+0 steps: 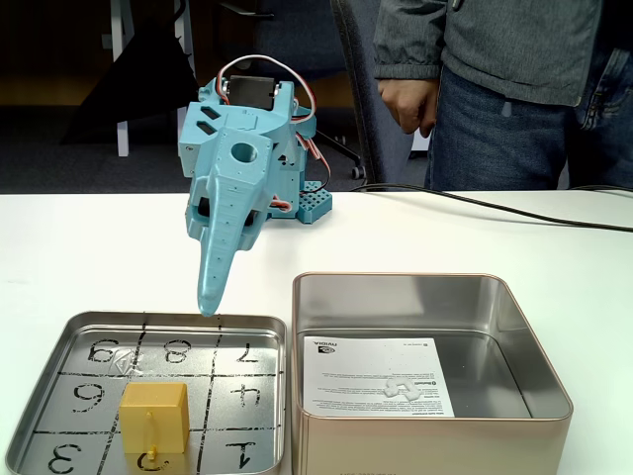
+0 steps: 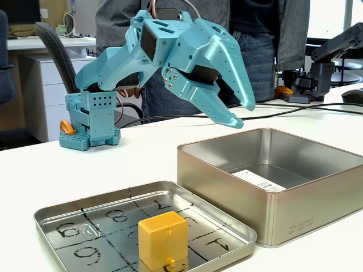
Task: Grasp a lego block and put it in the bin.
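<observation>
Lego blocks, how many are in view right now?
1. The lego block sits in the shallow numbered tray, near its front middle. The bin holds none; no other is visible.

White table fills the near scene in both fixed views, black cable running across its far right part. Behind it stands a person in grey jacket and jeans. A dark office chair sits just left of the person; dark carpet floor at far left. In a fixed view, a grey chair back and white desk with drawers sit far left, a bright window far right, and a black device on the table's far right.
</observation>
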